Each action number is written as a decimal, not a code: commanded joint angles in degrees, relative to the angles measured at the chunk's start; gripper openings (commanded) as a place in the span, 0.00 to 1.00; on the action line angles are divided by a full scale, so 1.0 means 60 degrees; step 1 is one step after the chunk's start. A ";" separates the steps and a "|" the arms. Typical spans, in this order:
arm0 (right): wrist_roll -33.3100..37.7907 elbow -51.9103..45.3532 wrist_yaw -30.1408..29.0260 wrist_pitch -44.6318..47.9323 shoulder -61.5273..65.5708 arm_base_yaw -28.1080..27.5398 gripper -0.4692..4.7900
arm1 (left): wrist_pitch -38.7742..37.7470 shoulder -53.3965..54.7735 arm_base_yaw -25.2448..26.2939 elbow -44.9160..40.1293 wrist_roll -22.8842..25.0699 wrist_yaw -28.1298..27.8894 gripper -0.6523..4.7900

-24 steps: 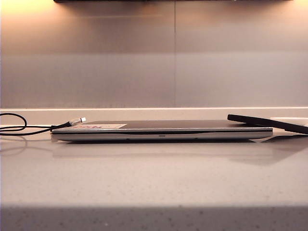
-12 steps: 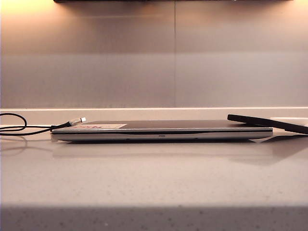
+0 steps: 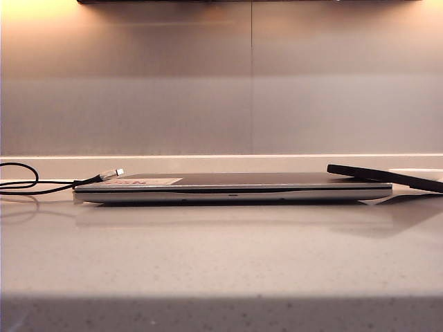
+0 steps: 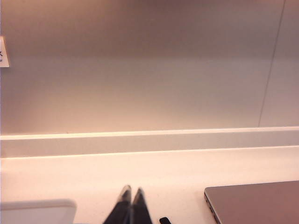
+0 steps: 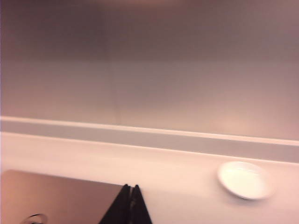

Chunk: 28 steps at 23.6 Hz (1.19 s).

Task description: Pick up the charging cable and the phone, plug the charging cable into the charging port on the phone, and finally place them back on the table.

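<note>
A broad, pale grey speckled table [image 3: 221, 263] with a glossy sheen is filling the lower half of the exterior view, running back to a low upstand and a plain wall.

A wide, flat silver-grey laptop [image 3: 232, 188] is lying closed on the table, its long axis running left to right across the view, with a pale label on its lid near the left end.

The phone [image 3: 387, 177], a thin flat black slab seen edge-on, is sitting at the right, its left end propped on the laptop's right edge. It is lying slightly tilted, sloping down toward the right, with its long axis also running left to right.

The charging cable [image 3: 31, 184], a long thin black cord, is looping over the table at the far left. Its small silvery-white connector tip is resting on the laptop's left edge, pointing right and a little upward.

Neither arm is appearing in the exterior view. In the left wrist view, the left gripper [image 4: 131, 196] is hanging above the table with its dark fingers pressed together, holding nothing; a corner of the laptop is lying off to one side, and a pale rounded object's edge is showing on the other side. In the right wrist view, which is blurred, the right gripper [image 5: 131, 189] is likewise clenched on nothing, hovering at the laptop's far edge, with a small white dish [image 5: 244, 179] sitting well apart on the table.
</note>
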 commanded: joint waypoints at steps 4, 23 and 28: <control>-0.0025 0.0066 0.0342 0.0106 0.0412 0.2164 0.09 | 0.1107 0.1479 -0.0925 0.0160 0.0015 0.0029 0.11; -0.0572 0.0066 0.1275 -0.1082 0.0809 0.6007 0.09 | 0.2186 0.6615 -0.2779 0.0153 0.2437 0.0029 0.21; -0.0572 0.0066 0.1271 -0.1089 0.0801 0.6007 0.09 | 0.2178 0.7012 -0.2779 0.0153 0.2696 0.0029 0.51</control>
